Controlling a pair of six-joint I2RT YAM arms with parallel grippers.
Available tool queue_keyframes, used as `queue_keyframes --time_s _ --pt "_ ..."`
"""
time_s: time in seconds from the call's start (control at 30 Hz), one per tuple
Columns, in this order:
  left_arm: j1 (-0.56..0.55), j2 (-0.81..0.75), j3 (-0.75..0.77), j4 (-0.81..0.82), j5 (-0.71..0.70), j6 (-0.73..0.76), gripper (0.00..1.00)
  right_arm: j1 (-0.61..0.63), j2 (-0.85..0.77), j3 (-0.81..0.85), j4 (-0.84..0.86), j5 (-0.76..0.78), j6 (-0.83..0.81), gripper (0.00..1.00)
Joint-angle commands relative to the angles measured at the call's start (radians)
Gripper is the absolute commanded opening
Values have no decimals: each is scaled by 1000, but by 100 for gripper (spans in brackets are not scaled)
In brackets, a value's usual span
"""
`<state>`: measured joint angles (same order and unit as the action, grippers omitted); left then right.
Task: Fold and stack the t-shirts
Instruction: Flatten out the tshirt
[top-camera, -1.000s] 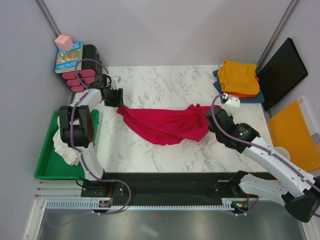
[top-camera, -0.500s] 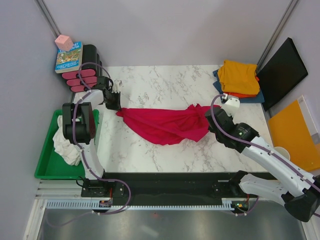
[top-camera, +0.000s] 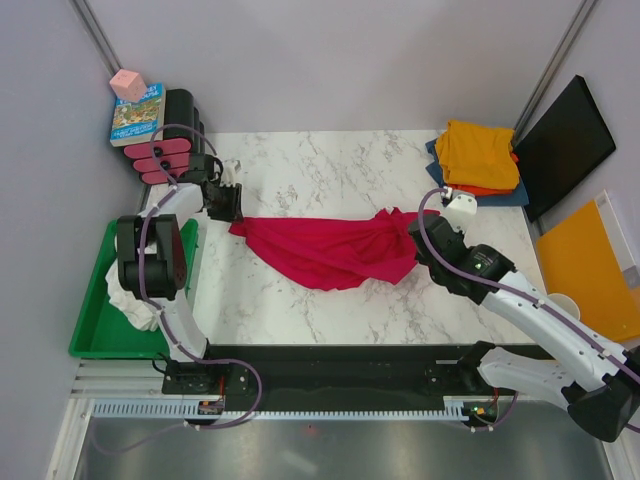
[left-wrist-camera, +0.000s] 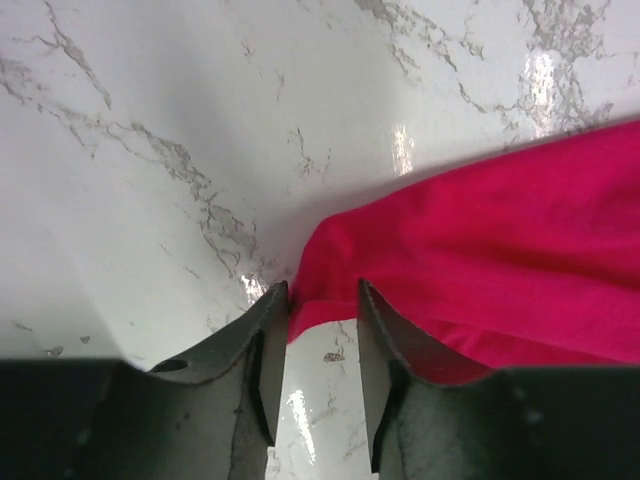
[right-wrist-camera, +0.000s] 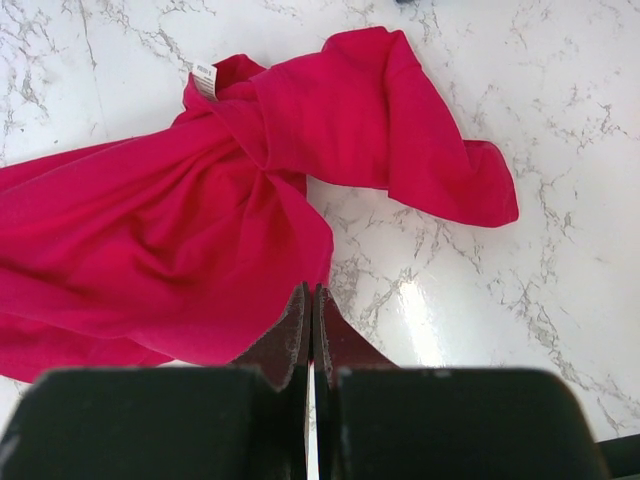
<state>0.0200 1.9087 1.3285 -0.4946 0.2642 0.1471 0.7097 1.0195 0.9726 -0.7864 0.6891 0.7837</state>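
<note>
Shifted slightly toward the green plastic tray (top-camera: 85, 335), the crimson-red cloth t-shirt (top-camera: 330, 250) lies stretched in a band to the tray's right. The left gripper (left-wrist-camera: 322, 292) has its fingers apart, straddling the corner nearest the tray without pinching it. The right gripper (right-wrist-camera: 310, 292), at the end far from the tray, is pressed together on the hem. Spreading flat seems in hand; next the left should close and draw that corner trayward.

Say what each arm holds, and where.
Right fingers pinch the red shirt at an edge near its collar. Left fingers stand apart around its other corner; hold unclear.
</note>
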Motion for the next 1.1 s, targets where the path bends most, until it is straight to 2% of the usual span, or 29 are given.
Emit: queue_keyframes --time_s 0.0,0.17,0.6,0.73,1.07 --pt "3 -63 -26 16 -17 5 44 2 -9 12 24 3 -11 0" --pt "3 -63 -43 24 -20 2 46 2 -30 -2 26 0 -9 0" --pt "17 -10 -51 31 -63 20 45 2 -65 -34 7 7 3 0" --pt "23 16 -51 34 -86 35 39 2 -64 -35 7 15 5 0" --pt "26 92 -22 22 -115 55 33 1 -50 -23 9 15 6 0"
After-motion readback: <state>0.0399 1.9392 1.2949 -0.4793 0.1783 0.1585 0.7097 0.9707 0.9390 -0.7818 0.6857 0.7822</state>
